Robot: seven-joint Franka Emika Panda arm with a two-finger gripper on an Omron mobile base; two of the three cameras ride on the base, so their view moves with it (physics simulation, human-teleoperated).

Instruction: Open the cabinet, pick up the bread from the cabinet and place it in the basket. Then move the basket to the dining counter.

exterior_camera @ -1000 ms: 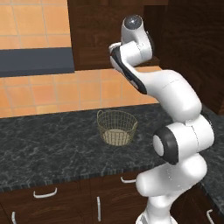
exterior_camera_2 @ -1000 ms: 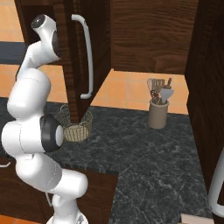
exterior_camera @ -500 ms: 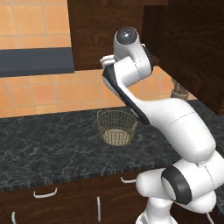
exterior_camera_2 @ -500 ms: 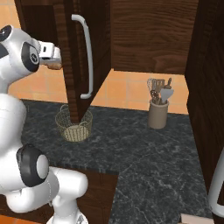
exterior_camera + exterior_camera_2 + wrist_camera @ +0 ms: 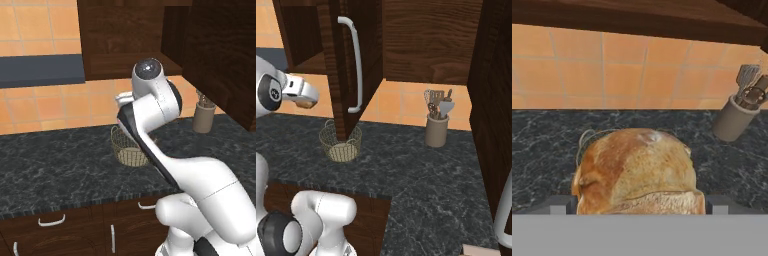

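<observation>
Since a second ago my arm has swung down and to the left, from up at the cabinet (image 5: 338,60) to low over the table (image 5: 55,160), and my hand has dropped to just above the basket (image 5: 341,142). My fingers (image 5: 640,202) are pinching the bread (image 5: 637,172); in the hand view the roll sits right between them, golden-brown and large, with their tips hidden at its two sides. Behind the bread in that view a thin arc of the basket's wire rim shows at the roll's left edge, so the bread hangs over the basket and is not yet in it.

The basket stands upright on the black speckled table, near the tiled wall (image 5: 40,105), and its beige bottom is bare in the right base view. In the left base view my forearm crosses in front of its right side. The cabinet door hangs open, its edge and long silver handle (image 5: 356,65) reaching down in front of the basket in the right base view. A jar of utensils (image 5: 437,122) stands on the table well to the right of the basket, against the wall.
</observation>
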